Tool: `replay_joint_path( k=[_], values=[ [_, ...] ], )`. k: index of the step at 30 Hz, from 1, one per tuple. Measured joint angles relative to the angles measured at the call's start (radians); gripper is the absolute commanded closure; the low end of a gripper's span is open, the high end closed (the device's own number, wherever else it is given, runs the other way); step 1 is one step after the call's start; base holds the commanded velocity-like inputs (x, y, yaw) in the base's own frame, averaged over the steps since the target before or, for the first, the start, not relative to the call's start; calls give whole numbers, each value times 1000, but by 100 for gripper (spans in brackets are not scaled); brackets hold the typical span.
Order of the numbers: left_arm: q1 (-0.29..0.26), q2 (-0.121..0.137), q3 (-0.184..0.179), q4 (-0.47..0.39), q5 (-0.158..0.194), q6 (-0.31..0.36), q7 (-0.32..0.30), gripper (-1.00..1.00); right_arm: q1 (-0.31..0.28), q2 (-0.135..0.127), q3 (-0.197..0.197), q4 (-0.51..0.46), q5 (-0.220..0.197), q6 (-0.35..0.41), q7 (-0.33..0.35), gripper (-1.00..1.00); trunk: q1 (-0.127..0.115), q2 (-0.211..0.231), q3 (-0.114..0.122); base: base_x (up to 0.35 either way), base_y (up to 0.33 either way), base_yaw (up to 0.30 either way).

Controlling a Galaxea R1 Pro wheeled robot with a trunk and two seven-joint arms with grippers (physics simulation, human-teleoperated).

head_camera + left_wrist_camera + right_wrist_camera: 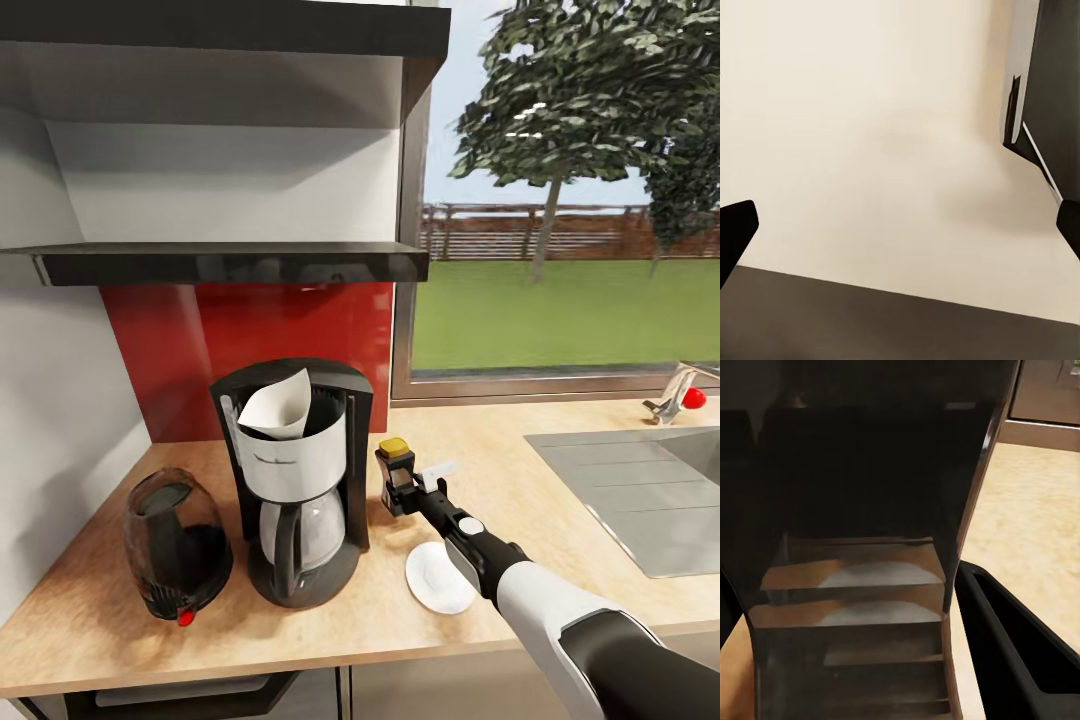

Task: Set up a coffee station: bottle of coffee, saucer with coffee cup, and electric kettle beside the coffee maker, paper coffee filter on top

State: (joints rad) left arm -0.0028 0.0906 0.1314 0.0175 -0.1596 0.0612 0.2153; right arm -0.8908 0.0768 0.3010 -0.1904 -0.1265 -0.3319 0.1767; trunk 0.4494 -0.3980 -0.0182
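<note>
Currently right end effector clenched on coffee bottle, just off coffee maker at its 3 o'clock. Filter atop maker. Saucer on countertop at 4; kettle at 9. Left end effector: can't tell.

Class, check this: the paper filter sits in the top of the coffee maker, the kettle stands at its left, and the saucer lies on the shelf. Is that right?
Not quite. The saucer lies on the countertop, to the right of the coffee maker, not on the shelf. The head view shows it. The filter and the kettle are as stated.
</note>
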Motion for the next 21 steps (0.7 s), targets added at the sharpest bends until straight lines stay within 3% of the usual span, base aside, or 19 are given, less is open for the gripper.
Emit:
replay_joint_path(
  k=[16,17,21],
  values=[
    [0,0,0,0,0,0,0,-100,6,0,0,0,1,0,0,100,0,0,0,0,40,0],
    [0,0,0,0,0,0,0,-100,6,0,0,0,1,0,0,-100,0,0,0,0,0,0],
    [0,0,0,0,0,0,0,-100,8,0,0,0,0,0,0,-100,0,0,0,0,0,0]
  ],
)
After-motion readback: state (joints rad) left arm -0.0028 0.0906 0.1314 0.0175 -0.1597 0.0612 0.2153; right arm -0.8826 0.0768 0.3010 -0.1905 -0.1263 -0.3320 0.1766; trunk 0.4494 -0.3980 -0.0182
